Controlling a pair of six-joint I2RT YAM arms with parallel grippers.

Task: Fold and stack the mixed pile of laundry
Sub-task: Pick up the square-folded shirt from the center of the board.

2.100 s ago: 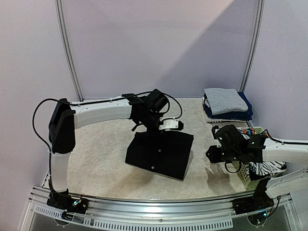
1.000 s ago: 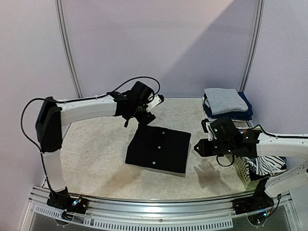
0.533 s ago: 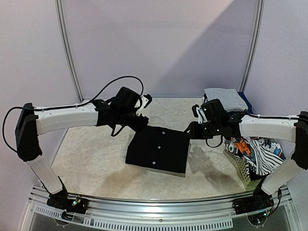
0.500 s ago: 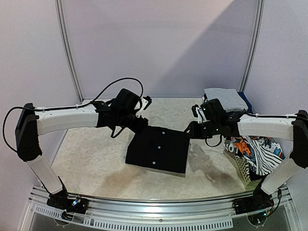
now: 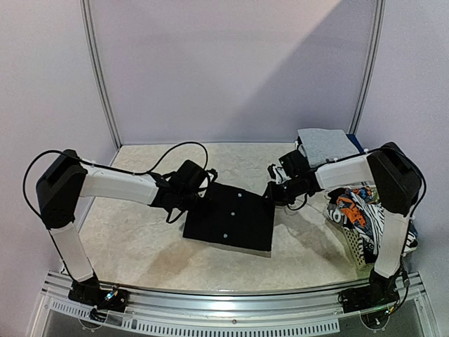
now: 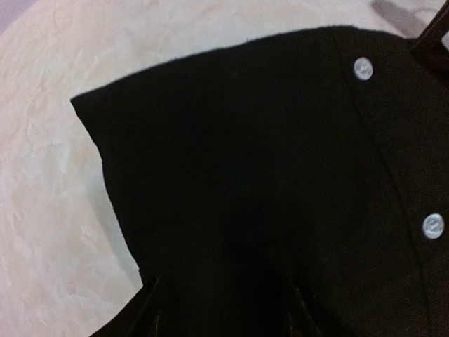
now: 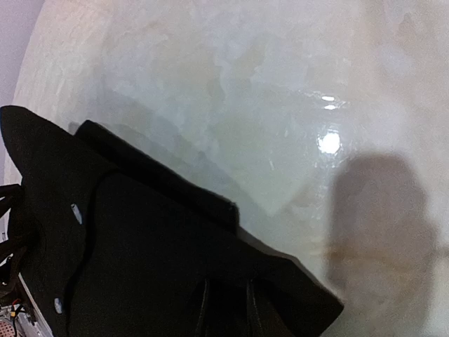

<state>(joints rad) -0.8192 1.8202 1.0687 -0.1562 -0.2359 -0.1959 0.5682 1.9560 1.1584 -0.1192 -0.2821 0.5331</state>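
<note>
Lowered: left tool [image 5: 201,189], right tool [image 5: 271,194] | at folded black top [image 5: 231,223] far corners

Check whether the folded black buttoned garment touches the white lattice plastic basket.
Apart: top view shows bare table between the black garment and the white basket.
</note>
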